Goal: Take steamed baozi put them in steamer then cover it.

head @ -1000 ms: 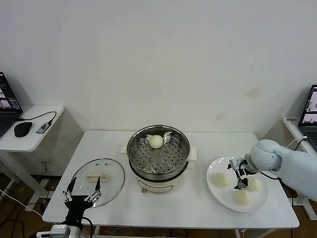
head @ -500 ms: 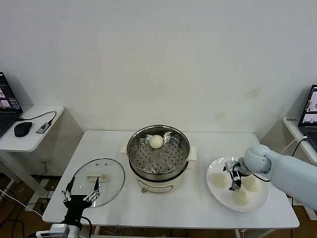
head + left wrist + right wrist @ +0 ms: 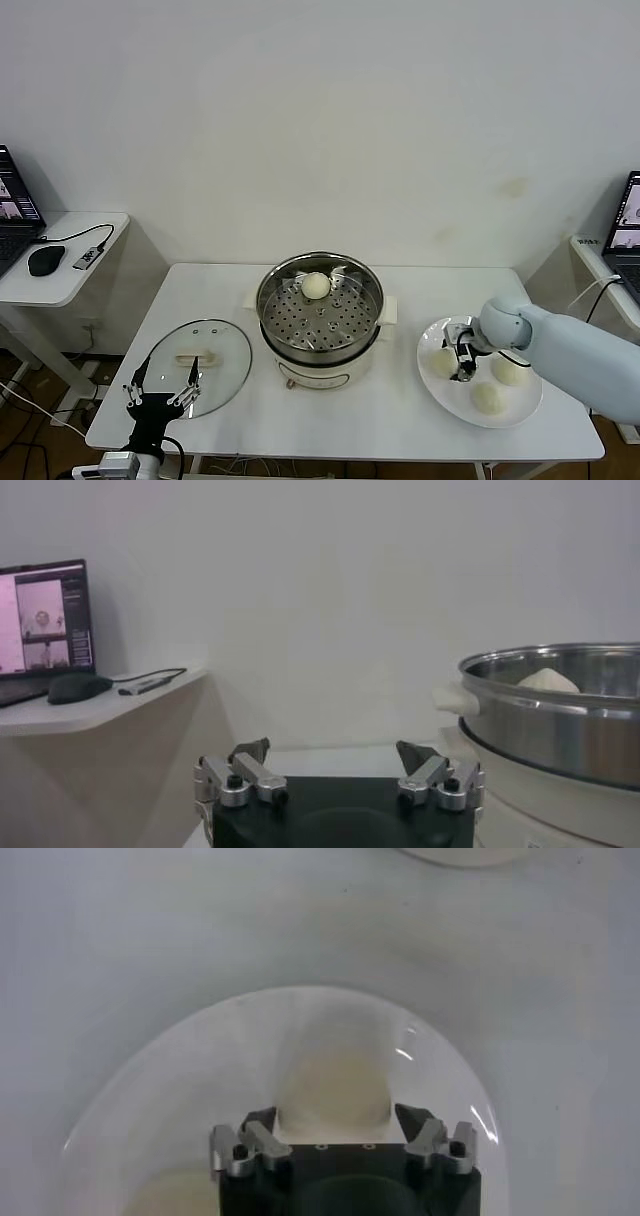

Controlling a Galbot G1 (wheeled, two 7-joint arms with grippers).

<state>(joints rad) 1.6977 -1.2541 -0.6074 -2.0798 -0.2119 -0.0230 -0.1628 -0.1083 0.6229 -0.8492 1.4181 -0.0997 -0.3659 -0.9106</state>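
1. The right gripper (image 3: 459,360) is down on the white plate (image 3: 450,402) at the right of the table (image 3: 400,420). Its jaws straddle one steamed baozi (image 3: 330,1091), a finger on each side; the wrist view does not settle whether the fingers press the bun.
2. Two further baozi (image 3: 511,370) and (image 3: 487,398) lie on the same plate, near the gripper but apart from it.
3. A fourth baozi (image 3: 316,286) sits on the perforated tray inside the steamer (image 3: 320,345), toward its far side.
4. The steamer stands at the table's centre, uncovered.
5. The cover (image 3: 225,350) lies flat on the table left of the steamer, handle up.
6. The left gripper (image 3: 162,393) hangs at the table's near left edge, jaws wide apart, holding nothing.
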